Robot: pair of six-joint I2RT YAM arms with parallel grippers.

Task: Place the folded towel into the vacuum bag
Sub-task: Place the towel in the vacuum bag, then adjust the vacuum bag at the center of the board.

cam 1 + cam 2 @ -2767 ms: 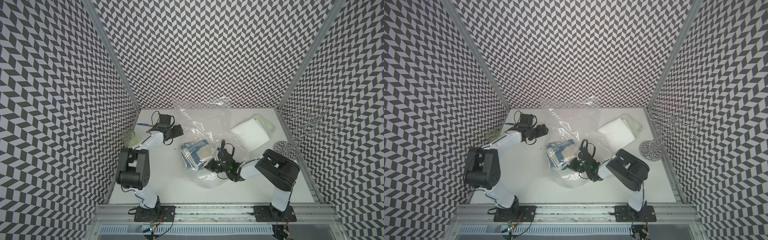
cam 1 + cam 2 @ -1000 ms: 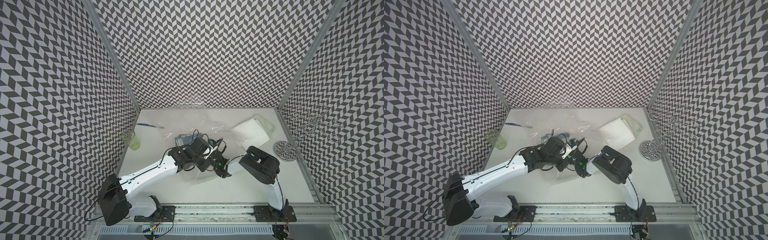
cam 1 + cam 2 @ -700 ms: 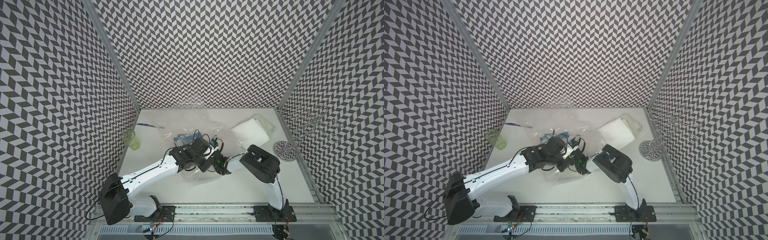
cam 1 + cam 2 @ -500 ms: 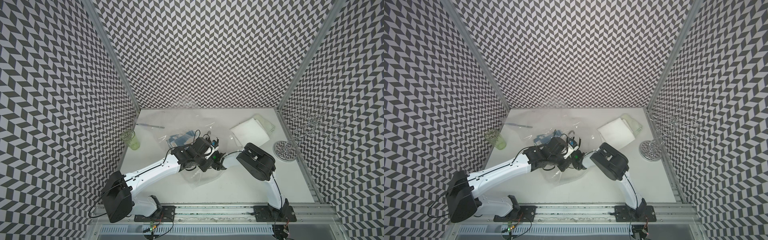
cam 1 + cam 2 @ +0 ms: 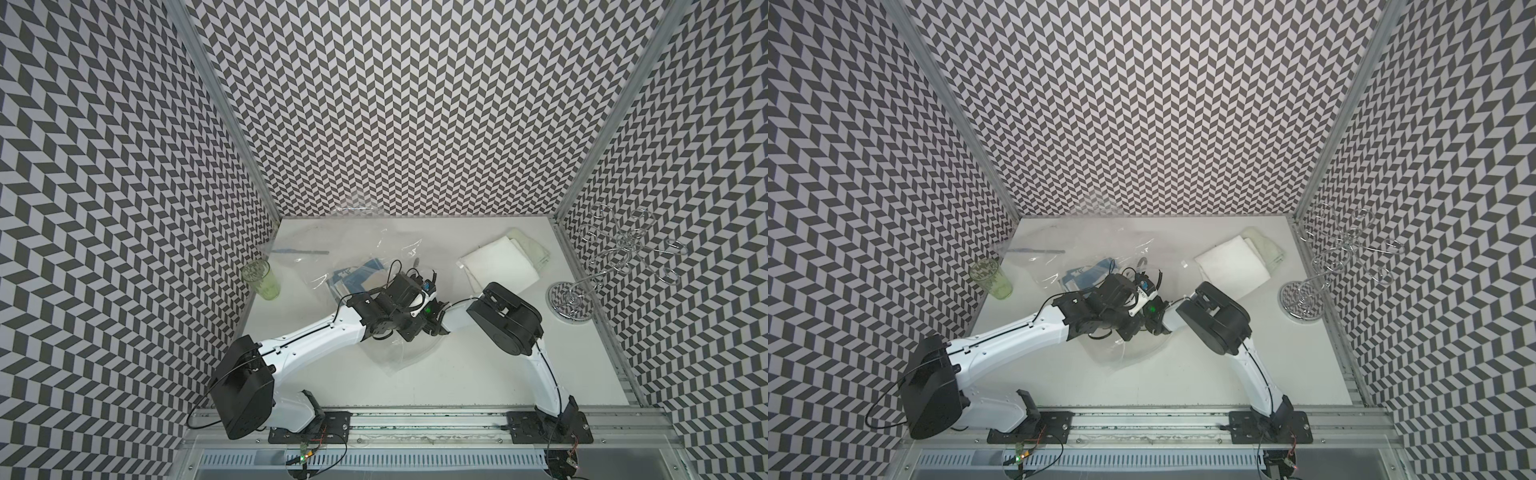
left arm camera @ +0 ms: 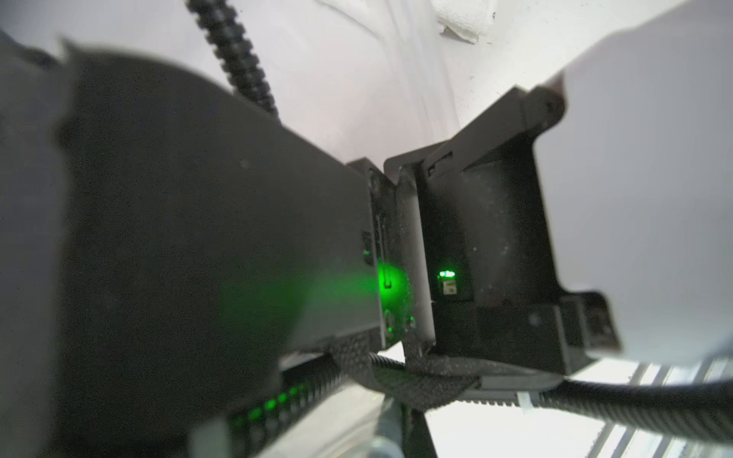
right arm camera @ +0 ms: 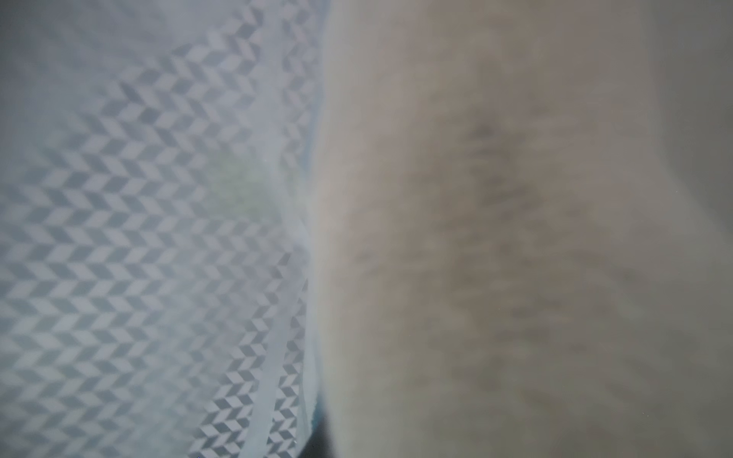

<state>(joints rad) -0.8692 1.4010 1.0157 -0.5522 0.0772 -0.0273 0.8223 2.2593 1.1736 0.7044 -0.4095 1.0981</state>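
Note:
The vacuum bag (image 5: 399,357) (image 5: 1121,349) lies crumpled mid-table. The folded towel (image 5: 353,278) (image 5: 1084,276), blue and beige, rests inside it. My left arm reaches across the bag, and the left gripper (image 5: 411,330) (image 5: 1127,330) is at the bag's near part, shut. Whether it pinches the film is hidden. My right gripper (image 5: 430,316) sits under the left wrist, its fingers covered. The right wrist view is filled by blurred beige cloth (image 7: 515,238) and bag film (image 7: 158,238). The left wrist view shows the right arm's black wrist (image 6: 476,257).
A green glass (image 5: 262,280) stands by the left wall. A white folded cloth (image 5: 496,266) lies on a pale green one (image 5: 534,249) at the back right, with a chrome wire stand (image 5: 571,299) by the right wall. A thin blue stick (image 5: 301,251) lies at the back left.
My left arm has come from the back left to the middle over the bag. In the last second the bag and towel slid toward the back left, and the right wrist followed.

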